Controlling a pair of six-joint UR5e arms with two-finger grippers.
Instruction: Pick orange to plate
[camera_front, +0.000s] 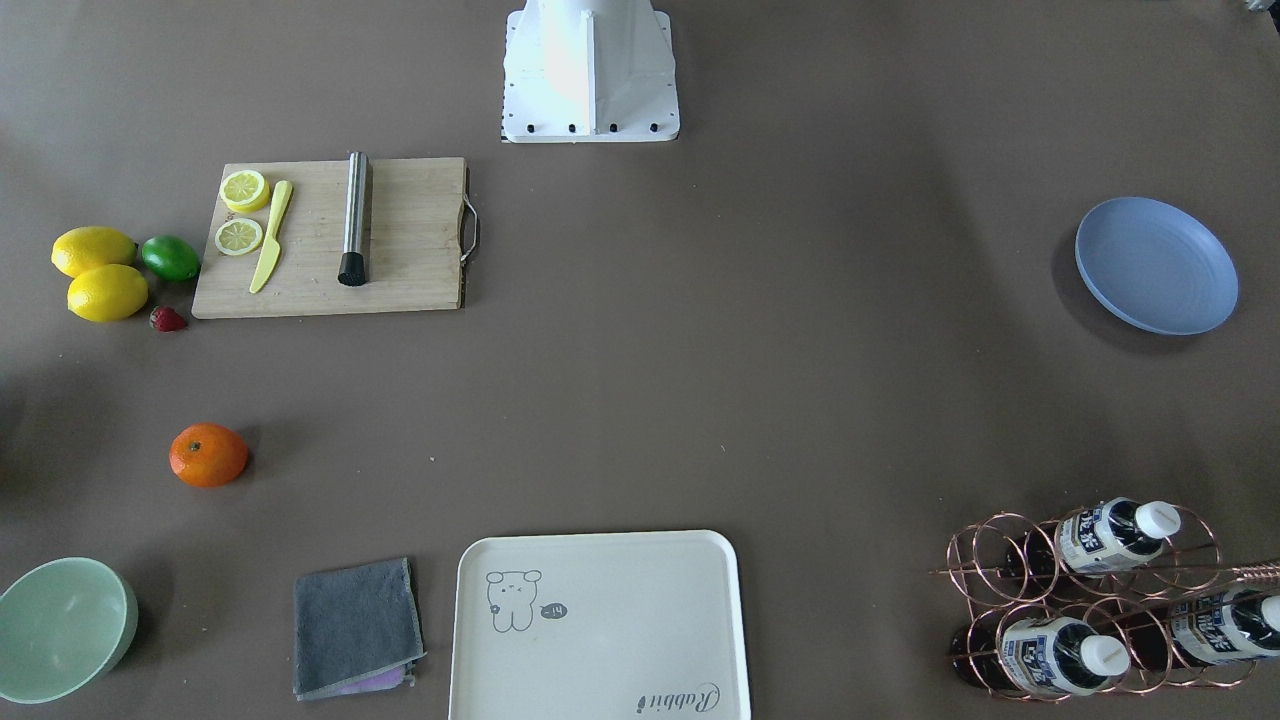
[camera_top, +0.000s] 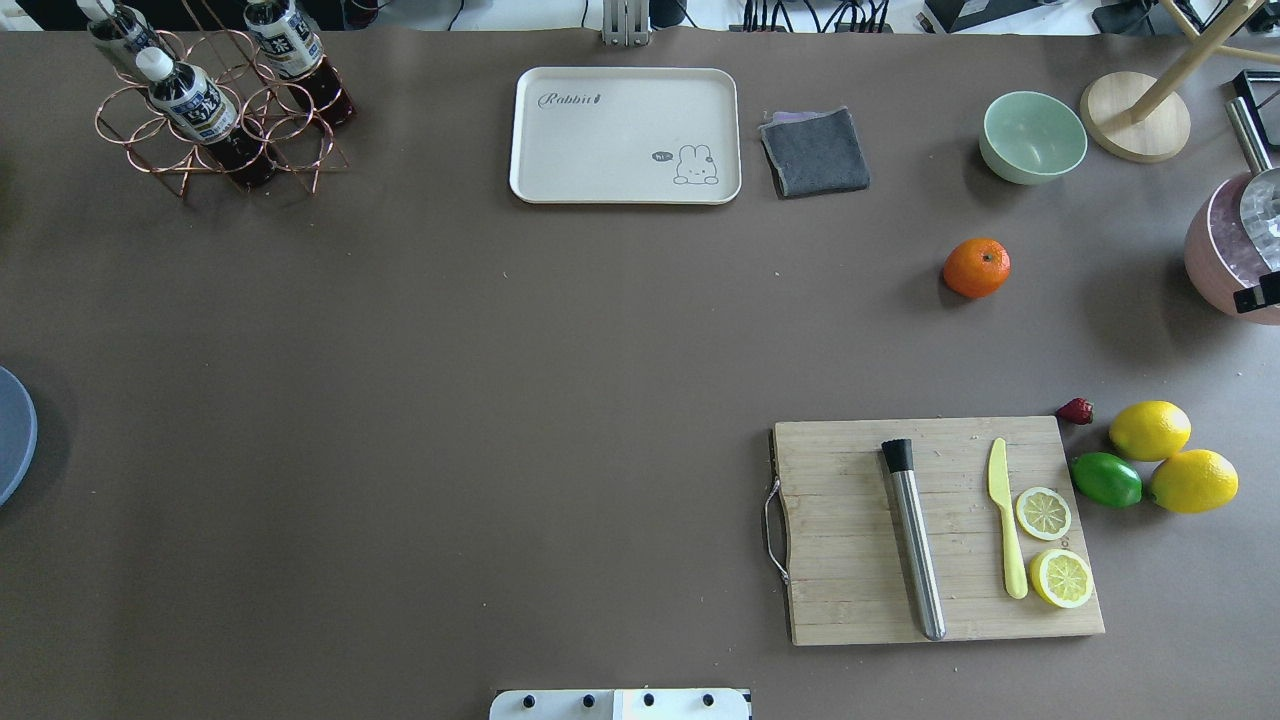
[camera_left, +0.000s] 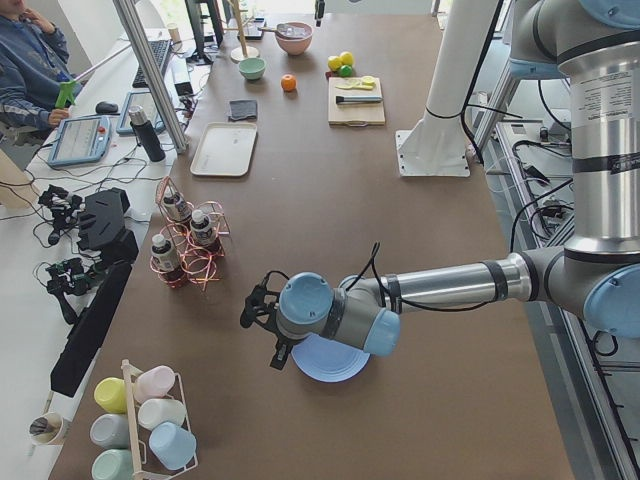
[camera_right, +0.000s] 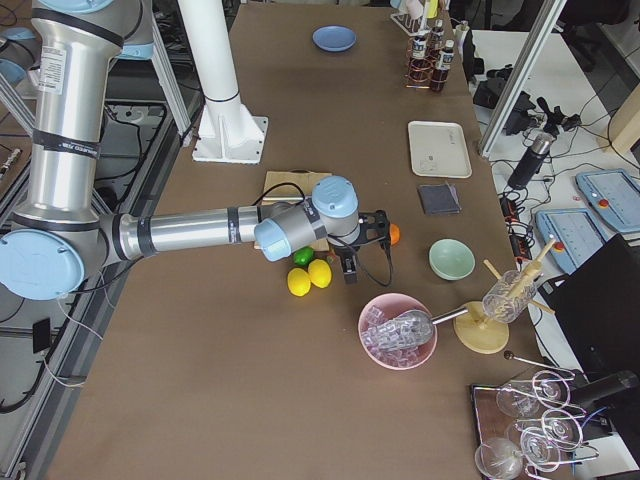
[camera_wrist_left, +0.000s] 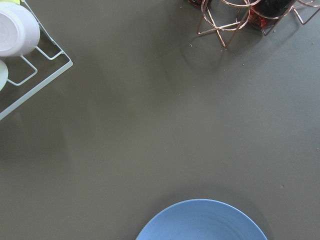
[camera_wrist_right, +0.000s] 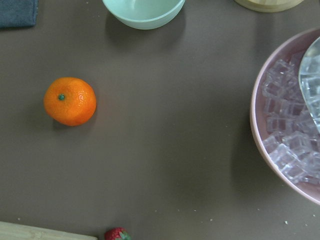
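The orange (camera_front: 208, 455) lies alone on the brown table, between the cutting board and the mint bowl; it also shows in the overhead view (camera_top: 976, 267) and the right wrist view (camera_wrist_right: 70, 101). The blue plate (camera_front: 1156, 265) rests bare at the table's opposite end, cut by the overhead frame's left edge (camera_top: 12, 430). My left gripper (camera_left: 262, 325) hangs above the table beside the plate (camera_left: 330, 362); it is open. My right gripper (camera_right: 362, 245) hovers near the orange (camera_right: 394, 234), likewise open. No fingers appear in either wrist view.
A cutting board (camera_top: 940, 530) carries a steel muddler, yellow knife and lemon slices. Lemons (camera_top: 1150, 430), a lime and a strawberry lie beside it. Mint bowl (camera_top: 1033, 136), grey cloth (camera_top: 815, 152), cream tray (camera_top: 625, 135), bottle rack (camera_top: 215, 110) and pink ice bowl (camera_wrist_right: 292, 120) stand around.
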